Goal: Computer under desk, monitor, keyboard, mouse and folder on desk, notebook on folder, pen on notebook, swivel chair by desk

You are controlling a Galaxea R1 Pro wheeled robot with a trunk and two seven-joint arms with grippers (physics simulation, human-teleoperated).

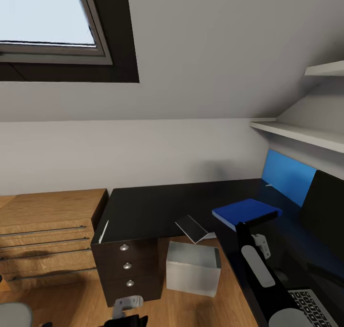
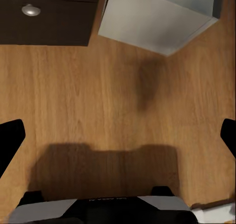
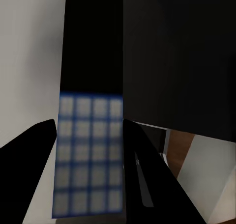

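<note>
At the bottom edge of the head view the left gripper (image 1: 125, 306) hangs low over the wooden floor (image 2: 98, 96); in its wrist view the fingers stand wide apart with nothing between them. At lower right the right gripper (image 1: 243, 227) reaches up to the blue folder (image 1: 247, 212) and appears closed on its near edge, a blue-edged sheet lying between its fingers in the right wrist view. The folder sits tilted above the desk (image 1: 153, 207) in the centre-right. It looks light, stiff and slick, so an edge pinch is best. Left of it the notebook (image 1: 193, 228) lies part open, and the pen (image 1: 103, 231) lies at the desk's left edge. The computer (image 1: 193, 268) stands beneath.
</note>
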